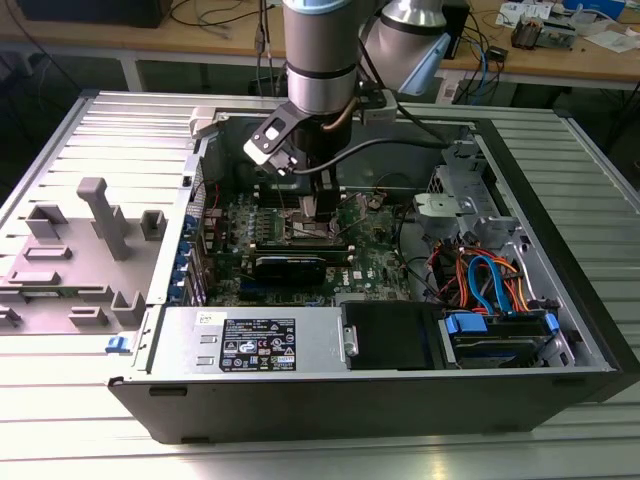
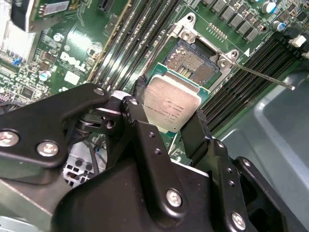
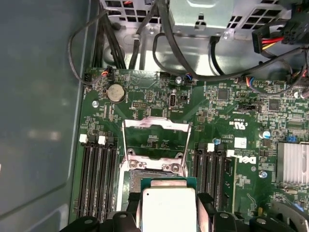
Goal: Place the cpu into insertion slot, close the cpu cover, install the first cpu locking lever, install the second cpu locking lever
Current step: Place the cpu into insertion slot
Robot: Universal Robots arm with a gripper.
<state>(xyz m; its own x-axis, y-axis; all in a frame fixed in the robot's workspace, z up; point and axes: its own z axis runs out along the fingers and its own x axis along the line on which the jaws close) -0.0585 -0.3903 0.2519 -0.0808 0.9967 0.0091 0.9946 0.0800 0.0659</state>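
My gripper (image 2: 170, 110) is shut on the cpu (image 2: 171, 108), a small square chip with a silver-grey top, held by two opposite edges between the black fingers (image 2: 193, 137). Just beyond the chip lies the insertion slot (image 2: 190, 60), its dark centre bare inside the silvery rim. In the first wrist view the cpu (image 3: 166, 209) hangs over the near edge of the insertion slot (image 3: 145, 175), and the cpu cover (image 3: 154, 124) stands swung up, away from it. A thin locking lever (image 2: 263, 77) sticks out sideways, unlatched. In the exterior view the gripper (image 1: 318, 208) hovers low over the green board (image 1: 375, 260).
Long black memory slots (image 3: 96, 179) flank the socket on both sides. A finned heat sink (image 3: 292, 162) and black cable loops (image 3: 193, 48) sit nearby. The open case holds a power supply (image 1: 250, 345) and a drive bay with coloured cables (image 1: 490, 290). A grey fixture (image 1: 95, 215) stands outside.
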